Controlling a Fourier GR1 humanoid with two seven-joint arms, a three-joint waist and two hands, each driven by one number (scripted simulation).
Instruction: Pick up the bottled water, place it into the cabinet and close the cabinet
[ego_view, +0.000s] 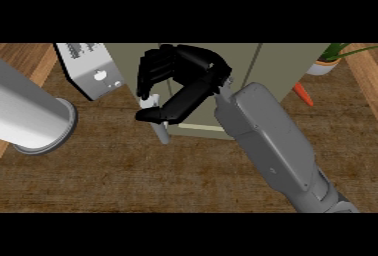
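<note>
1. Wood-grain surface (148, 175) runs across the view; beige cabinet (221, 85) sits at the far centre.
2. Far left: grey appliance (92, 70). Far right: potted plant (328, 62), with an orange item (303, 95) beside it.
3. Right forearm (273, 145) angles from near right up to the cabinet front.
4. Right hand (181, 80) has its fingers curled, thumb below, around something pale, in front of the cabinet's left edge.
5. Bottled water: cannot tell where it is.
6. Pale cylinder (29, 120) is at the left edge; left arm out of frame.
</note>
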